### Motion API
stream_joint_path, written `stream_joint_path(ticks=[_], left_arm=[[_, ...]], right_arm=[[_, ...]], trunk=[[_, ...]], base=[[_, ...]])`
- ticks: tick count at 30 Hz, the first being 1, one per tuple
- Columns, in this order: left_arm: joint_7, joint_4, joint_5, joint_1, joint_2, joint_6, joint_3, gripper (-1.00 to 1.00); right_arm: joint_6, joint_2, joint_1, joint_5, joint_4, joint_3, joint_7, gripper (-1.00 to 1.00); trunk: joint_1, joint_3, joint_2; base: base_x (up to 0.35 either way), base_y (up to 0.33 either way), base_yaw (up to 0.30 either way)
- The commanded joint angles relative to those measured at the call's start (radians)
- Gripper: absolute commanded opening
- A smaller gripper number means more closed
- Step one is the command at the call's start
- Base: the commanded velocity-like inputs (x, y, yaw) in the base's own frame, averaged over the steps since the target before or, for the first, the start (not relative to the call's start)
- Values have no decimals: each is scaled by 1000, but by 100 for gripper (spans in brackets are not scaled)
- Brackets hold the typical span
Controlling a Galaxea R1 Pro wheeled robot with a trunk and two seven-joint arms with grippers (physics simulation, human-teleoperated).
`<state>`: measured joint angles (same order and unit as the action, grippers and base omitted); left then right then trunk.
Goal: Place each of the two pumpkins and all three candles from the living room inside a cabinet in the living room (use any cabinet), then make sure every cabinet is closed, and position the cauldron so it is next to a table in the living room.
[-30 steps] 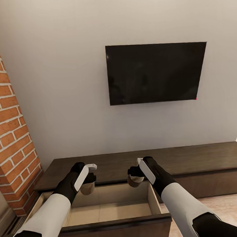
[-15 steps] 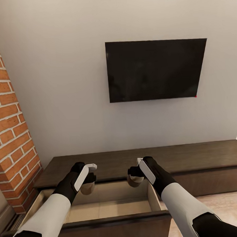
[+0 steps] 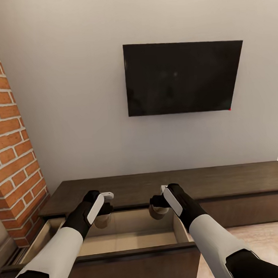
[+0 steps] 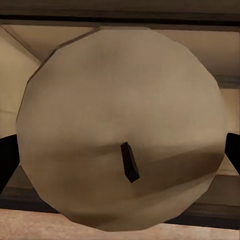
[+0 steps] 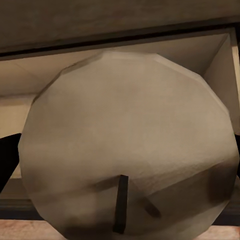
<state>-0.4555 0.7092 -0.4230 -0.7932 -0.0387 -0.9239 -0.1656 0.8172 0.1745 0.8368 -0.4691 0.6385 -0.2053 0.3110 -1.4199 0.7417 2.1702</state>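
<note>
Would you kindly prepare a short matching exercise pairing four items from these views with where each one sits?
Things:
1. beige stubby candle in the left gripper
2. black flat TV
3. red brick fireplace column
4. pulled-out drawer of the dark brown wood cabinet

Places:
A. mounted on the pale wall above the cabinet
B. at the left edge of the head view
C. held over the open drawer
D. right in front of the robot, below both grippers

Pairs: 1-C, 2-A, 3-B, 4-D

Ahead of me a black TV (image 3: 183, 77) hangs on the pale wall (image 3: 70, 98), brick fireplace (image 3: 12, 155) at my left
</note>
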Motion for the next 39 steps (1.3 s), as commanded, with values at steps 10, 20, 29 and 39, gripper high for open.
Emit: stream_joint_path(ticks=[10, 20, 29, 39], left_arm=[[-9, 1, -10, -1, 0, -2, -3, -100], [-9, 0, -10, -1, 0, -2, -3, -100], [-9, 0, -10, -1, -3, -1, -3, -100], [-9, 0, -10, -1, -9, -1, -4, -100]], right_arm=[[2, 0, 1, -9, 1, -2, 8, -100], [1, 0, 1, -8, 1, -2, 8, -100], [0, 0, 1, -9, 1, -2, 8, -100], [0, 0, 1, -9, 1, -2, 8, -100]], trunk=[[-38, 32, 71], [-77, 64, 141], [-111, 92, 204], [-149, 123, 274]], base=[[0, 0, 0], [0, 0, 0], [0, 0, 0], [0, 0, 0]])
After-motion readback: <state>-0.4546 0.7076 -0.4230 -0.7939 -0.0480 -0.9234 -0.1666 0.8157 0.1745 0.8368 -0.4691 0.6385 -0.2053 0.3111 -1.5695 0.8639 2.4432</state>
